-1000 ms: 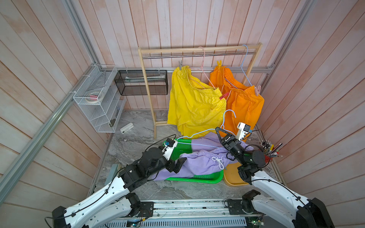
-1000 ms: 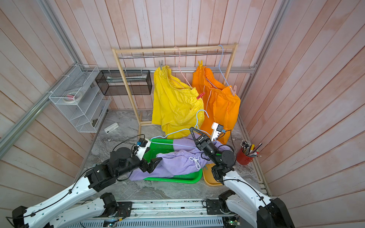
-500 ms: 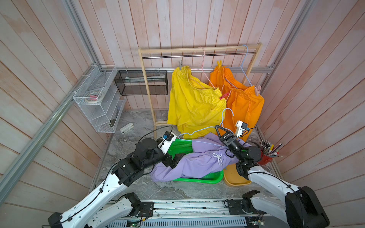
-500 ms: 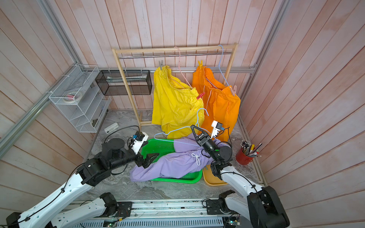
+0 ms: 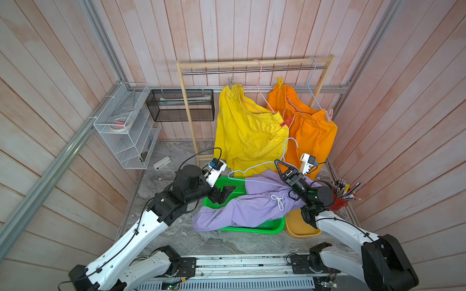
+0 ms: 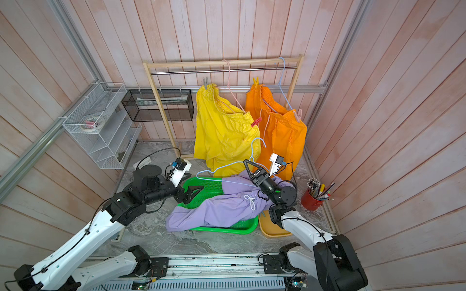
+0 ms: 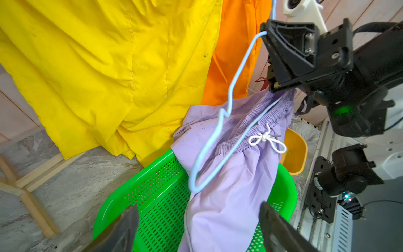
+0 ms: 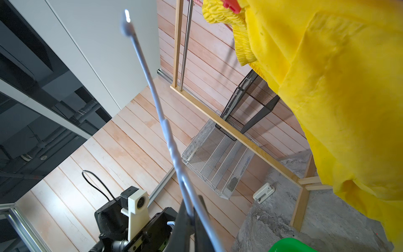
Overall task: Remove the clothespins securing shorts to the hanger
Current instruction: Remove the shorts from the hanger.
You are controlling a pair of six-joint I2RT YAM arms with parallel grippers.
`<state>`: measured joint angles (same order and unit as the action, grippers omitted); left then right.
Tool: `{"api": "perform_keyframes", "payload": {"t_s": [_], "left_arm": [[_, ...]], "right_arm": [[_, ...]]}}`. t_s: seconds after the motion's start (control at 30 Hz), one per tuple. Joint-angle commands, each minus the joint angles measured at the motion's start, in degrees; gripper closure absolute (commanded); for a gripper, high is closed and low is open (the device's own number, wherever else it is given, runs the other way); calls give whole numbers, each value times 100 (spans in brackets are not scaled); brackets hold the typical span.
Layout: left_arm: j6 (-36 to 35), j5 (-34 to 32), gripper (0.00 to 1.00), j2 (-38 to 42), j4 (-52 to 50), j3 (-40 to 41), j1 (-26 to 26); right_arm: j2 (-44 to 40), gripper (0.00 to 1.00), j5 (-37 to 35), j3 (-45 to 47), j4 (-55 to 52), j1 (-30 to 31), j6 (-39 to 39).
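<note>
Lilac shorts [image 5: 252, 206] [image 6: 222, 209] [image 7: 229, 185] lie across the green basket, and a light blue wire hanger [image 5: 252, 167] [image 7: 235, 76] runs through their waist. My right gripper [image 5: 276, 161] [image 6: 245, 161] [image 8: 192, 209] is shut on the hanger's neck. My left gripper [image 5: 225, 194] [image 6: 193, 192] [image 7: 198, 227] hovers open over the basket beside the lilac fabric, holding nothing. On the rack, a grey clothespin [image 5: 230, 82] and a red one [image 5: 285, 123] [image 8: 232, 5] pin the yellow shorts [image 5: 247, 136]. A yellow clothespin [image 5: 279, 80] and a pale pink one [image 5: 329, 114] pin the orange shorts [image 5: 312, 133].
The green basket [image 5: 252, 228] stands at floor centre with an orange-yellow tray [image 5: 302, 230] to its right. A red cup of pens [image 5: 338, 201] sits by the right wall. A wooden rack [image 5: 186, 113], a black mesh bin [image 5: 180, 105] and a white wire shelf [image 5: 126, 126] stand behind.
My left gripper has moved a little back over the basket. The lilac shorts still hang over the basket's front left edge. The right gripper still holds the hanger, barely moved.
</note>
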<state>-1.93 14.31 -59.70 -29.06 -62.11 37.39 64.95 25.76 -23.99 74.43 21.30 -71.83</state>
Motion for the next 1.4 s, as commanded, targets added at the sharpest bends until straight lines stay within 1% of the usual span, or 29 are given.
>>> {"api": "perform_keyframes", "payload": {"t_s": [0.0,0.03,0.1,0.27,0.3,0.33,0.37,0.4,0.6,0.63,0.7,0.83,0.87,1.0,1.07,1.23,1.37], "left_arm": [[-208,218,21,-225,-10,-288,-36],[-211,293,23,-237,91,-285,-41],[-210,379,32,-222,270,-308,-38],[-341,460,49,-213,380,-470,-41],[-367,526,53,-233,386,-514,-43],[-378,571,60,-244,407,-541,-43],[-387,626,69,-258,424,-576,-43],[-394,681,74,-275,443,-596,-40],[-511,1053,98,-280,426,-590,-39],[-510,1064,100,-258,440,-569,-42],[-499,1046,100,-173,477,-507,-43],[-515,734,100,97,517,-348,-41],[-539,645,100,160,513,-322,-39],[-621,271,100,443,407,-197,-40],[-633,79,100,546,345,-141,-46],[-609,-297,100,768,162,12,-44],[-565,-388,100,1098,229,239,-41]], "right_arm": [[-135,100,147,50,231,41,-15],[-146,100,158,48,201,50,-7],[-197,100,166,48,114,67,19],[-319,100,160,14,-135,200,197],[-347,100,146,5,-202,228,244],[-366,100,139,-6,-249,262,287],[-381,100,127,-17,-276,285,324],[-393,100,121,-23,-300,308,336],[-395,100,129,-57,-359,379,350],[-402,100,123,-63,-368,384,356],[-408,100,129,-74,-402,392,345],[-455,100,149,-73,-470,393,319],[-480,97,172,-75,-500,393,319],[-691,80,197,-20,-732,392,366],[-853,75,185,3,-1016,386,446],[-1345,71,150,56,-1984,358,745],[-1718,69,96,88,-2660,216,948]]}}
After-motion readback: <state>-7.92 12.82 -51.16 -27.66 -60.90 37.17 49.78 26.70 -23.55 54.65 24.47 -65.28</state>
